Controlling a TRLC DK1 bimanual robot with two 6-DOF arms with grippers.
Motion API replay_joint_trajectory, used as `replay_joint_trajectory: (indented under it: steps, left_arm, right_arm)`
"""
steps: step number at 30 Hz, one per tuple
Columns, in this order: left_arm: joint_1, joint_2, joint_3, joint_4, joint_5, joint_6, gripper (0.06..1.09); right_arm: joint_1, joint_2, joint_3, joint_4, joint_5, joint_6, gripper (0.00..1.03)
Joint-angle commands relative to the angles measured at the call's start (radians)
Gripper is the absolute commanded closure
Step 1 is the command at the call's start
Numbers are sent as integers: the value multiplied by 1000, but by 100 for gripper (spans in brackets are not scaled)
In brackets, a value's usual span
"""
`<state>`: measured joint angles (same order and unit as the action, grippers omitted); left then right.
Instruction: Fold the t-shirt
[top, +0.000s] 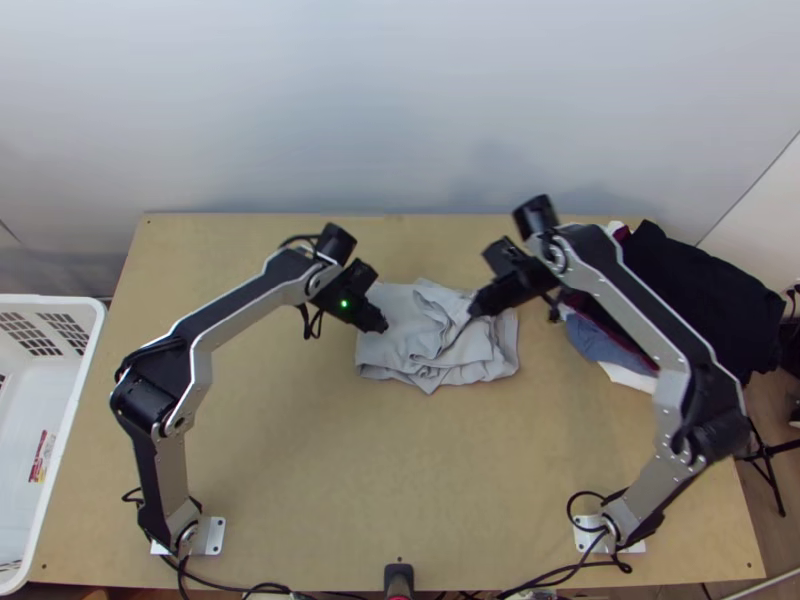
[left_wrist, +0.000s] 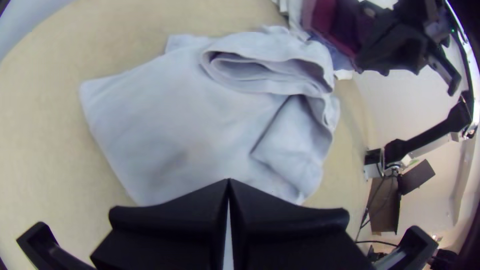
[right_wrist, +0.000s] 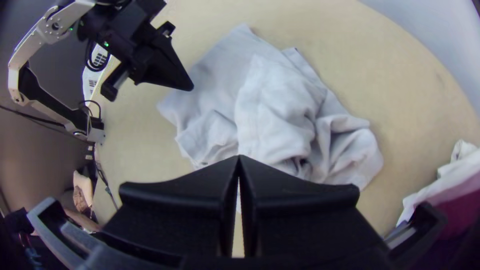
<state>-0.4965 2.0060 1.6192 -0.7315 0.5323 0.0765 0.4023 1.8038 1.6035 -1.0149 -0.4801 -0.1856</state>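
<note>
The light grey t-shirt (top: 400, 345) lies mid-table as a compact folded bundle, smoother on its left, with loose rumpled layers on its right. Over its left part is my left gripper (top: 378, 325); my right gripper (top: 476, 308) is over the rumpled right part. In the left wrist view, the left gripper (left_wrist: 229, 181) is shut, and the t-shirt (left_wrist: 165, 115) shows a rolled, layered fold. The right wrist view has the right gripper (right_wrist: 239, 158) shut too, beside the creased t-shirt (right_wrist: 275, 110). Neither holds cloth between its fingertips; whether they touch it, I cannot tell.
A pile of dark, maroon, blue and white clothes (top: 690, 290) lies at the table's right edge. On the left stands a white plastic basket (top: 75, 400). Bare tabletop (top: 400, 470) stretches between the t-shirt and the near edge.
</note>
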Motion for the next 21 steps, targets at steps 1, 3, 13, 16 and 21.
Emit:
replay_joint_trajectory:
  steps: [1,3,13,16,21]
  left_arm:
    - [-28,-6,-136,121,-55,-37,100]
    - [-34,-6,-166,138,-66,-43,100]
    - [-28,19,-182,164,-81,-57,100]
    - [-25,20,-183,164,-83,-53,100]
    - [-27,19,-188,164,-91,-49,100]
  right_arm:
    - [112,117,128,-2,-11,31,100]
    - [127,146,150,1,-29,35,100]
    - [184,292,150,79,-14,40,100]
    - [196,322,131,95,64,31,100]
    - [191,348,58,131,198,14,100]
